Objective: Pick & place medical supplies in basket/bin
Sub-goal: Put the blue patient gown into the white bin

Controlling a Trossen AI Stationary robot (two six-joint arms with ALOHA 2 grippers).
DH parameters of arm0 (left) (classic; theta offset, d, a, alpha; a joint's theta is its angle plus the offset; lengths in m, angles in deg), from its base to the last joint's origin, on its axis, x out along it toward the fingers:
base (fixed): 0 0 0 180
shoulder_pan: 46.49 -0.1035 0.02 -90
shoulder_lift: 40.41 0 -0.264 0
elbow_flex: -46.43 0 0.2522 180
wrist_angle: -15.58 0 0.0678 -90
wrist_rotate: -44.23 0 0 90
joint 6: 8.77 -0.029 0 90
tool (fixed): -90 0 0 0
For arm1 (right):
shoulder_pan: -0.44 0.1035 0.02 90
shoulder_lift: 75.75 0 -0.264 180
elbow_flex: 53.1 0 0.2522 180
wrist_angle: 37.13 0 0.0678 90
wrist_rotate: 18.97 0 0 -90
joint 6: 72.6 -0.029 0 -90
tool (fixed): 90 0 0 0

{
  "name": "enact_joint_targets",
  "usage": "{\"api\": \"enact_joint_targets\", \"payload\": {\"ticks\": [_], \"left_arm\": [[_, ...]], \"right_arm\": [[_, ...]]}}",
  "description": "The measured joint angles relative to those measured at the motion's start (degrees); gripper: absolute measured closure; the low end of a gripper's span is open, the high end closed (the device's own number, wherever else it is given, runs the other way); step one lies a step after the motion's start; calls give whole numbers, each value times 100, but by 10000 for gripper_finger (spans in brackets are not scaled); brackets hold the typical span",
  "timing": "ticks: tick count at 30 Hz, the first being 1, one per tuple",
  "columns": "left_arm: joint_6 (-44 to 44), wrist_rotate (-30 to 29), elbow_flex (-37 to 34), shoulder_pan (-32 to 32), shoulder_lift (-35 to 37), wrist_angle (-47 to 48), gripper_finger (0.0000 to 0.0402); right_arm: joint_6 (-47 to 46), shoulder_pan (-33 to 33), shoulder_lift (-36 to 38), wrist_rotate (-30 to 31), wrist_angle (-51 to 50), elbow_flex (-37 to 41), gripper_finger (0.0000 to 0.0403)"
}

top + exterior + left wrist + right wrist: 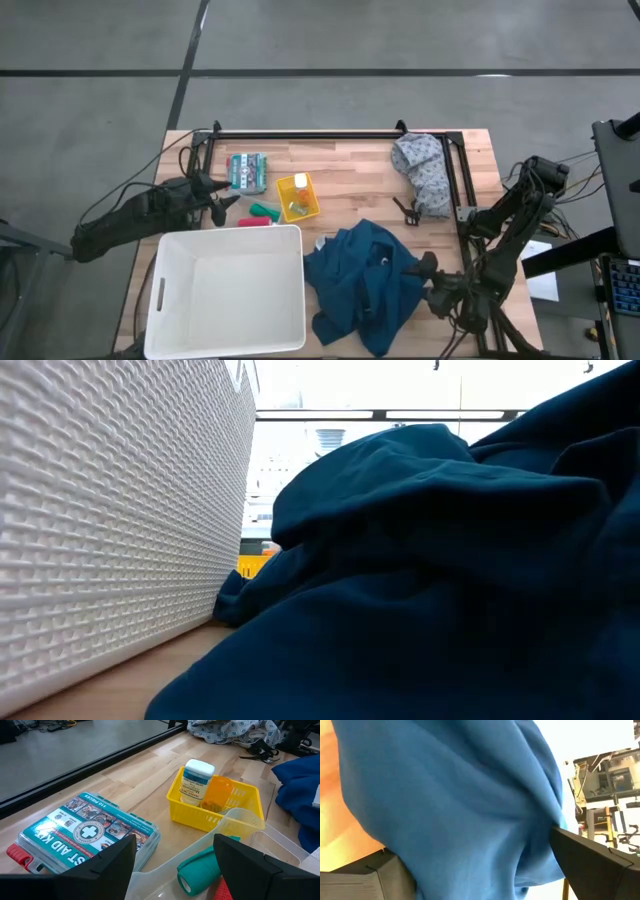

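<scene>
Blue fabric garment (362,283) crumpled beside white tub (226,290), right tool (485,870) spread wide around its folds.

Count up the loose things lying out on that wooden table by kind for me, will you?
Cloth items: 2 (blue garment, grey speckled cloth)
Containers: 3 (white tub, yellow basket, clear plastic bin)
First aid kits: 1
Bottles in the yellow basket: 2 (white, orange)
Green roll: 1
Red item: 1
Black item: 1
Total: 11
</scene>
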Motion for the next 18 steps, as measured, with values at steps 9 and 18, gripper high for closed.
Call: {"api": "enact_joint_targets", "payload": {"ticks": [9, 18], "left_arm": [[0, 0, 0, 2, 0, 2, 130], [0, 0, 0, 0, 0, 2, 130]], "right_arm": [[-108, -59, 40, 334, 24, -173, 3], [242, -424, 9, 335, 322, -307, 3]]}}
